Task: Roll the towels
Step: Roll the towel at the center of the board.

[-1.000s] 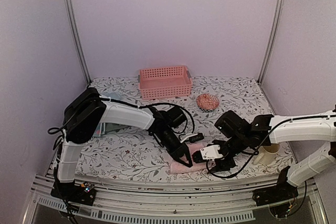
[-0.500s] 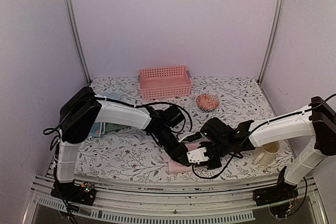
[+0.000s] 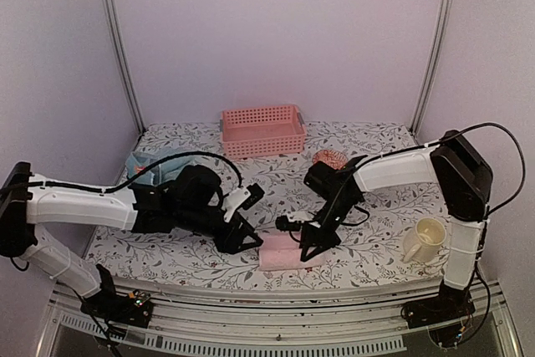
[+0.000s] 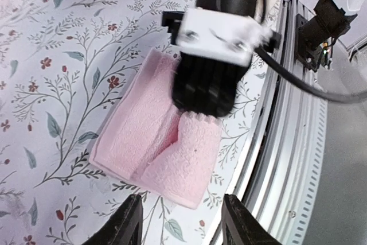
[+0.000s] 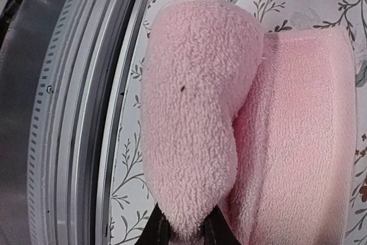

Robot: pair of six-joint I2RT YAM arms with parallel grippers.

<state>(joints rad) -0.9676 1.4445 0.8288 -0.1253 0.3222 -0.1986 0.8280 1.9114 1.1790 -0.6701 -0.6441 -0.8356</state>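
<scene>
– Flowery desk (image 3: 376, 156) with a pink basket (image 3: 262, 130) at the back. Where is the pink towel (image 3: 282, 253)?
– Well in front of the basket, by the desk's near edge. It is folded over and thick.
– Who has it?
– Right pincer (image 5: 183, 229) is pinching one puffy fold of it.
– And the left pincer (image 4: 182, 222)?
– Its fingers are spread apart, just beside the towel.
</scene>
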